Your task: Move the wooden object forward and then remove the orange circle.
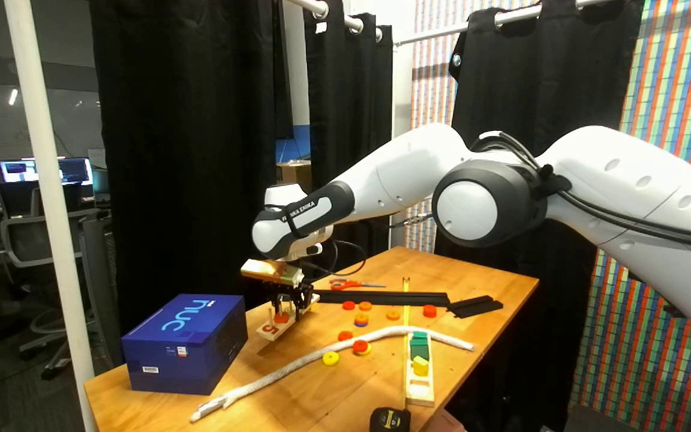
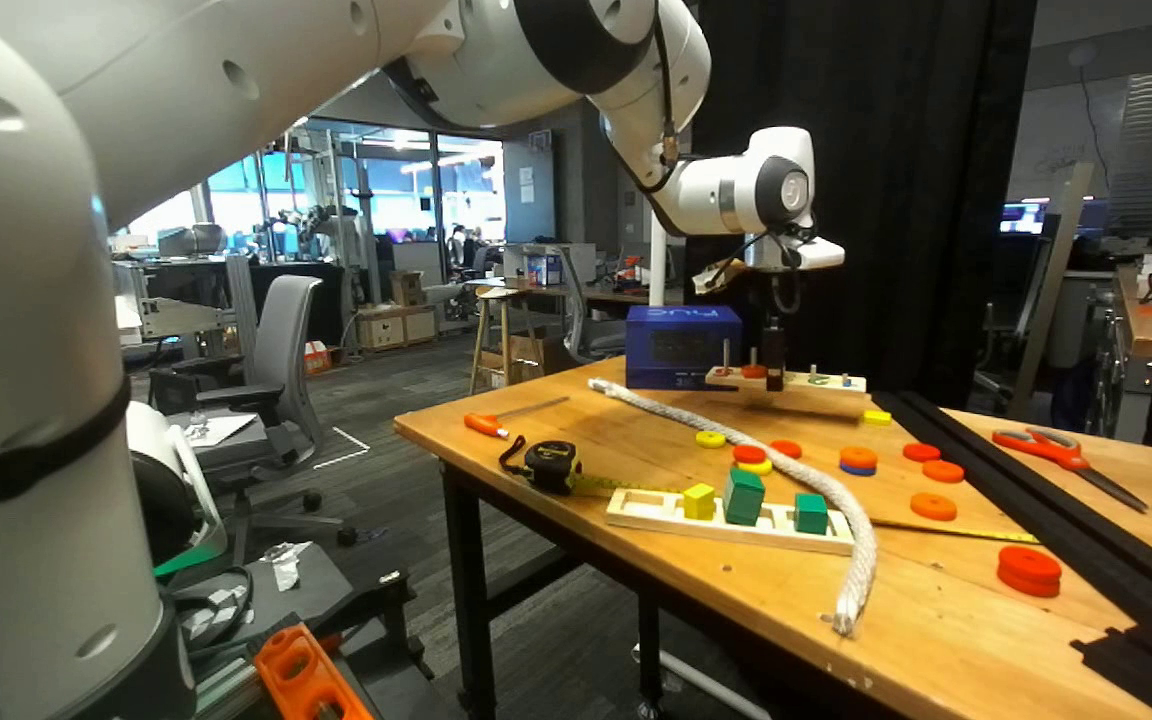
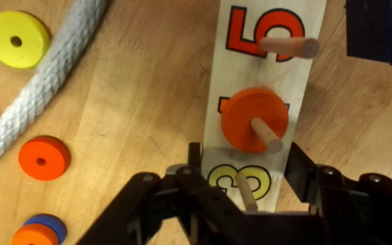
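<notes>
Holding wooden board (image 3: 237, 75) in jaws, pinched across its long edges, just right of blue box (image 1: 186, 345) in both exterior views. Probably light, stiff, smooth; best gripped near mid-length. For orange-red disc (image 3: 241, 118): likely loose on peg (image 3: 266, 134), pinch rim, lift straight up.

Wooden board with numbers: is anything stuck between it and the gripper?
Nothing visible: in the wrist view, the gripper straddles the board, right up at both long edges. The orange circle is around a peg on top, not in between.
</notes>
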You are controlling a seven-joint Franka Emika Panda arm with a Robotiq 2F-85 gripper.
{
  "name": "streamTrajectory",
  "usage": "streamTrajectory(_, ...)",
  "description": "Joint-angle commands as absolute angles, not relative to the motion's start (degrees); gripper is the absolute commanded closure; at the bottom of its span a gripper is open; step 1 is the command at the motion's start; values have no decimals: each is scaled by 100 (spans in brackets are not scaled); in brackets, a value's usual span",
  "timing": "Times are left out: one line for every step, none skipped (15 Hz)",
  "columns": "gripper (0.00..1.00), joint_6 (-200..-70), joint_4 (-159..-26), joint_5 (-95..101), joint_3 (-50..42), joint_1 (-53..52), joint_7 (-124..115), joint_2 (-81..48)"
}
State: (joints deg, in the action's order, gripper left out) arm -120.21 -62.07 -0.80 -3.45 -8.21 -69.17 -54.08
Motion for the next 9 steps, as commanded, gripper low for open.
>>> streamTrajectory(64, -12095, -6946, 33, -455, -1053, -7038, -4711)
streamTrajectory(64, -12115, -7096, 34, -444, -1093, -7059, -4575)
streamTrajectory(64, -12162, -7316, 42, -442, -1150, -7105, -4394)
streamTrajectory(64, -12189, -7497, 42, -432, -1192, -7132, -4239)
streamTrajectory(64, -12236, -7738, 62, -438, -1248, -7189, -4054)
streamTrajectory(64, -12264, -7943, 73, -439, -1294, -7261, -3891)
streamTrajectory(64, -12331, -8199, 84, -437, -1334, -7338, -3699)
streamTrajectory(64, -12417, -8477, 86, -431, -1363, -7420, -3503)
streamTrajectory(64, -12471, -8704, 92, -423, -1388, -7501, -3333)
